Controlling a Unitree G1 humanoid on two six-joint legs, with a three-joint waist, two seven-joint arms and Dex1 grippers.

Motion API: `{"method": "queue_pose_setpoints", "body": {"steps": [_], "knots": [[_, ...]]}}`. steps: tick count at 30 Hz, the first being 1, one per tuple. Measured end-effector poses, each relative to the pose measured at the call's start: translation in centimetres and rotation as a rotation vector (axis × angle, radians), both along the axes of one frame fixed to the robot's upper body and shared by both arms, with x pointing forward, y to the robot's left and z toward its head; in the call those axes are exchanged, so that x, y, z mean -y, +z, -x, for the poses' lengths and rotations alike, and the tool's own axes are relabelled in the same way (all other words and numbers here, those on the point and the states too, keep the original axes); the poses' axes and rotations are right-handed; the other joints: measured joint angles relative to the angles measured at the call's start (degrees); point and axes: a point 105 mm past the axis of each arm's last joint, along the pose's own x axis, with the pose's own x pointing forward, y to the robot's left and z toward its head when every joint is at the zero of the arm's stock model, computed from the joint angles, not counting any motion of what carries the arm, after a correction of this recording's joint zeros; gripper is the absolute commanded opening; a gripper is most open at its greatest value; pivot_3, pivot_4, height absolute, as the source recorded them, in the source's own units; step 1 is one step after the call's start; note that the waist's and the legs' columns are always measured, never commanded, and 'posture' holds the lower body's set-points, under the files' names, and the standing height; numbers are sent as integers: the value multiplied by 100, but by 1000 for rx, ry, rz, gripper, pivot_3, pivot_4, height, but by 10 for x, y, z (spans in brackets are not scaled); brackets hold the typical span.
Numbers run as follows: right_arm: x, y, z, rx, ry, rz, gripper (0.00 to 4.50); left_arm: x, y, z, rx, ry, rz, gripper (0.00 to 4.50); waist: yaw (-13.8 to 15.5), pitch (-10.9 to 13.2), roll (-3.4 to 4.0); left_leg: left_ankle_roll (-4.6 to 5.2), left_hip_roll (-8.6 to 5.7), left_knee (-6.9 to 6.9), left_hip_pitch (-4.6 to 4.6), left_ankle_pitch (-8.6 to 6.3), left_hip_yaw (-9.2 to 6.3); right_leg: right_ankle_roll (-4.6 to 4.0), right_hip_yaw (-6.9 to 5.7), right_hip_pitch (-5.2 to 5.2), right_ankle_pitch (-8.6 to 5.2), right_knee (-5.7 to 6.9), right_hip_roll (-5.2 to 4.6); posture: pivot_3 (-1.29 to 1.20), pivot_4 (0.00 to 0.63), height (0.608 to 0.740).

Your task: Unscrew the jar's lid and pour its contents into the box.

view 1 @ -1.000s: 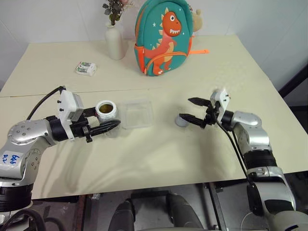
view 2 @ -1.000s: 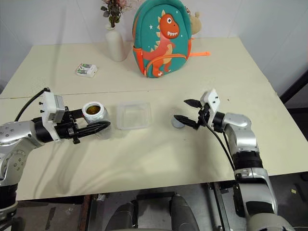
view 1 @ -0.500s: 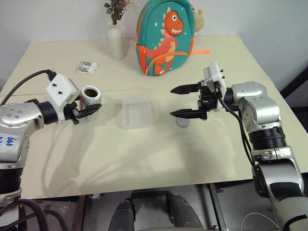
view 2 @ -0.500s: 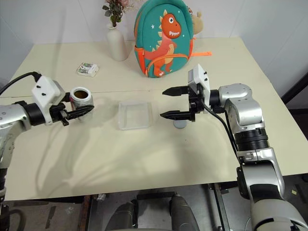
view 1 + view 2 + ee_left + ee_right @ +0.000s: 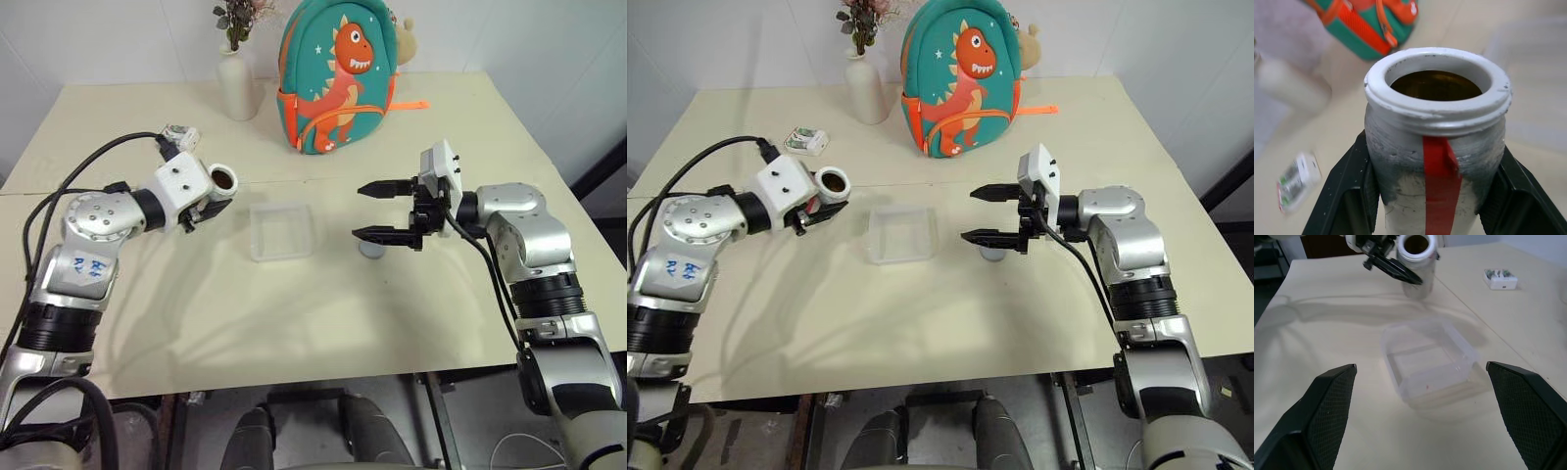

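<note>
Right pincer [image 5: 377, 211]: spread wide, holding nothing, hanging over the counter [image 5: 294, 323] to the right of the box.
Lid [image 5: 370, 250]: flat on the counter, just under the right pincer's lower finger.
Box [image 5: 282, 231]: clear tray between the two arms.
Left pincer [image 5: 217, 201]: pinching the jar.
Jar [image 5: 219, 182]: lidless, held off the counter left of the box, its open mouth tipped toward the box.
Contents: something brown shows inside the jar.
Backpack [image 5: 333, 73]: upright at the far edge.
</note>
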Motion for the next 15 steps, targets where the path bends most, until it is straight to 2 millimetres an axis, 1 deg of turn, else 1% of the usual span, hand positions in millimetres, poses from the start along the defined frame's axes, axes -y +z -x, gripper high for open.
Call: {"method": "queue_pose_setpoints", "body": {"steps": [2, 5, 7, 8, 9, 12, 15], "knots": [[0, 1, -1, -2, -23, -23, 4467, 9, 6, -8, 77, 12, -103, 2135, 3, 0, 0, 0, 0, 6, 0, 0, -1, 0, 0, 0, 0, 6, 0, 0, 150, 740], [1, 1, -2, -6, -45, -51, 4467, 16, 15, -16, 208, 39, -281, 2135, 2, 0, 0, 0, -1, 18, 0, 0, 0, 1, 2, 0, 1, 13, 1, 0, 150, 740], [0, 1, -2, -12, -57, -73, 4467, 22, 22, -24, 364, 61, -495, 2135, -3, 0, 0, 1, -2, 24, 1, 0, 0, 3, 5, 1, 1, 18, 1, 0, 150, 740], [-1, 0, -2, -21, -62, -81, 4467, 27, 26, -26, 437, 64, -570, 2135, 0, 0, 0, 1, -2, 26, 1, 0, 0, 3, 5, 1, 2, 20, 1, 0, 150, 740], [-1, -1, -3, -27, -71, -90, 4467, 35, 32, -28, 546, 58, -662, 2135, 8, 0, 0, 1, -3, 28, -1, 1, -1, 5, 6, 1, 3, 20, 1, 0, 150, 740], [-4, -3, -3, -43, -84, -110, 4467, 52, 47, -28, 786, 42, -839, 2135, 12, 0, 0, 1, -4, 28, -2, 0, 2, 8, 10, 1, 4, 19, 1, 0, 150, 740], [-3, -2, -4, -49, -105, -133, 4467, 66, 52, -25, 987, 16, -967, 2135, 9, 0, 0, 3, -4, 27, -2, -1, 1, 8, 10, 0, 4, 19, 1, 0, 150, 740]]}}
